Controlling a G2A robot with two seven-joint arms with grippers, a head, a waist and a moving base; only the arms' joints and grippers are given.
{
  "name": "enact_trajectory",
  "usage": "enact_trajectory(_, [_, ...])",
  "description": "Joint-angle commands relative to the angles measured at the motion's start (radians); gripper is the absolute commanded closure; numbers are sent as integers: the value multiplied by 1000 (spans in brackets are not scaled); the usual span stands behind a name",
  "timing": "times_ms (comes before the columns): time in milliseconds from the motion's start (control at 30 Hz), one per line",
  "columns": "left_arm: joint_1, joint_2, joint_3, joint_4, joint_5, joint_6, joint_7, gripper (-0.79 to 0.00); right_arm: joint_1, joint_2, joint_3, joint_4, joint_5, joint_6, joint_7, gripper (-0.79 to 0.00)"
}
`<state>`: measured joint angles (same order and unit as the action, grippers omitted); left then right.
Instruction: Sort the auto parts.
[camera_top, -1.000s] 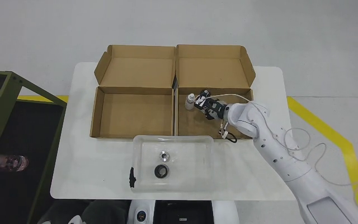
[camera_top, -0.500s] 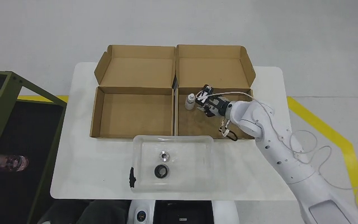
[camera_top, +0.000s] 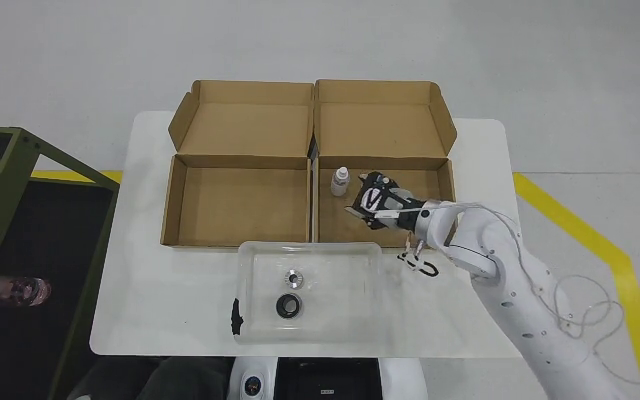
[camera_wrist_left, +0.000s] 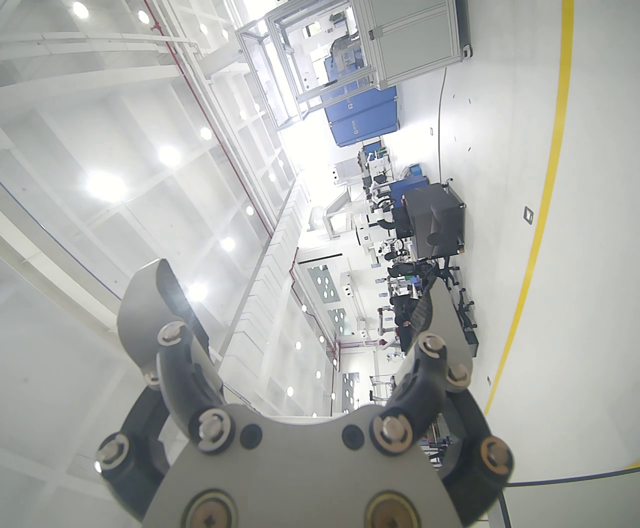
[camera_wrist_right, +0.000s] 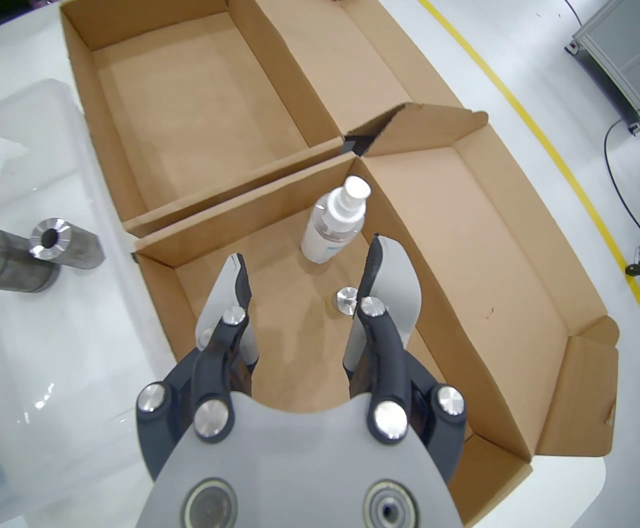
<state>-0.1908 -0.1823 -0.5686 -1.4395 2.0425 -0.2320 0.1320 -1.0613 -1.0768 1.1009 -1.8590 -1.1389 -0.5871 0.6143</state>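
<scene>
My right end effector (camera_top: 366, 199) has drawn back from the bottle (camera_top: 340, 180), fingers apart and empty. The bottle stands upright in the right box (camera_top: 420, 178), so I judge it sorted. The cylinder (camera_top: 293, 278) and ring (camera_top: 289, 305) wait in the tray (camera_top: 345, 300).

Brown boxes (camera_top: 240, 205), white bottle (camera_top: 341, 181), seemingly black ring (camera_top: 289, 306)
</scene>
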Motion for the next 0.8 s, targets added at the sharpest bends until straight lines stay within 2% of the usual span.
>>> enact_trajectory(0, [0,0,0,0,0,0,0,-785,-21,4,9,-34,11,-21,-3,-406])
enact_trajectory(100, [0,0,0,0,0,0,0,-785,-48,8,19,-82,27,-48,-12,-456])
enact_trajectory(267, [0,0,0,0,0,0,0,-785,-83,12,5,-155,19,-74,-16,-486])
enact_trajectory(500, [0,0,0,0,0,0,0,-785,-87,4,-80,-194,-30,-84,-21,-486])
enact_trajectory(767, [0,0,0,0,0,0,0,-785,-59,-14,-200,-178,-88,-84,-12,-437])
